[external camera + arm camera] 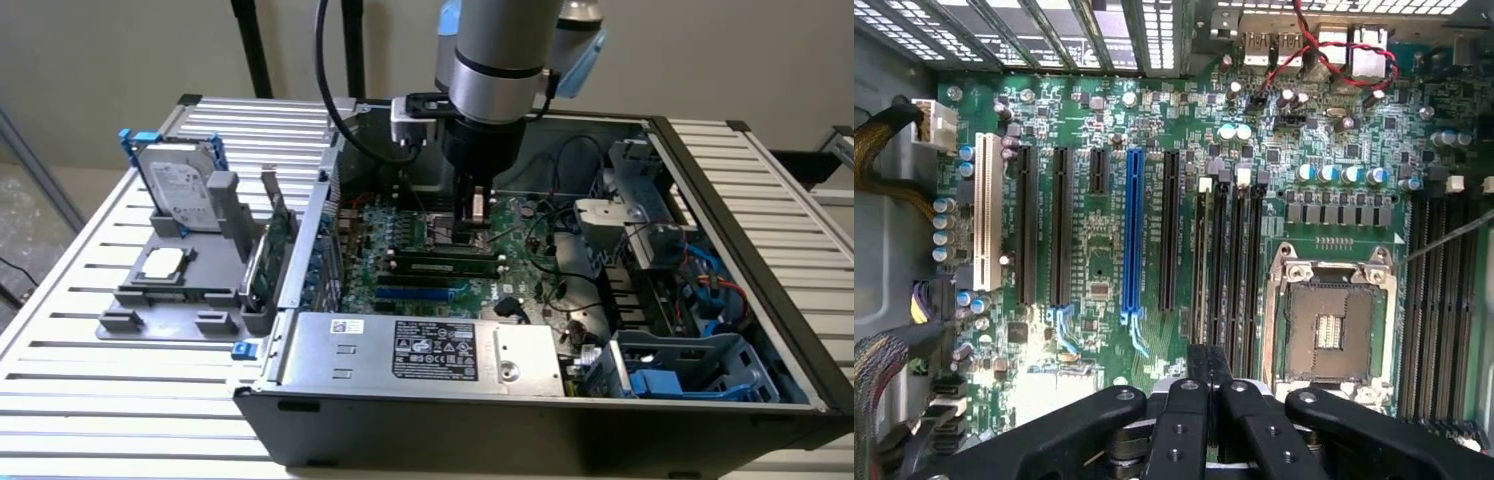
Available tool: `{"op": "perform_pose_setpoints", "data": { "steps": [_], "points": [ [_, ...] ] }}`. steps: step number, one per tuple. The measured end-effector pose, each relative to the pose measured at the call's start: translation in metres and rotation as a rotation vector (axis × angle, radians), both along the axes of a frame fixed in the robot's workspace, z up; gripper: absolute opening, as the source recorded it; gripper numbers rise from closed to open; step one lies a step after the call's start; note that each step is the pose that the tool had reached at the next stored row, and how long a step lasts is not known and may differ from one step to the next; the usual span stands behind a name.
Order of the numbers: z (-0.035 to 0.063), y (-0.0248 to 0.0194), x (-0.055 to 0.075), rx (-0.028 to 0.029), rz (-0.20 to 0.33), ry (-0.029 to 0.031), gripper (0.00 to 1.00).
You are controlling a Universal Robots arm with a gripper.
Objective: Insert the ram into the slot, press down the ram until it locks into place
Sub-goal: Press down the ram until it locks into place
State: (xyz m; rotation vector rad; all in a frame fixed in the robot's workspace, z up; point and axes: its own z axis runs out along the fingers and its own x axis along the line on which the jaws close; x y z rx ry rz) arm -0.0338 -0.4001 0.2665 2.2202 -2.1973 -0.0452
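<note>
One ram [447,266] beside end effector [470,236]

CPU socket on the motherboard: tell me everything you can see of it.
The CPU socket is a square, metal-looking frame with screws at two corners, lying flat on the green motherboard. Its centre is open, with no processor in it, and shows a dark grey area around a small, bright middle. Black memory slots flank it. Nothing touches it.
</note>
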Motion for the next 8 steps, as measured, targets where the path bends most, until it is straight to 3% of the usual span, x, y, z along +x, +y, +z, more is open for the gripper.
{"op": "perform_pose_setpoints", "data": {
  "steps": [8],
  "points": [
    [0.0001, -0.0001, 0.0000, -0.0001, 0.000, 0.0013, 0.11]
  ]
}}
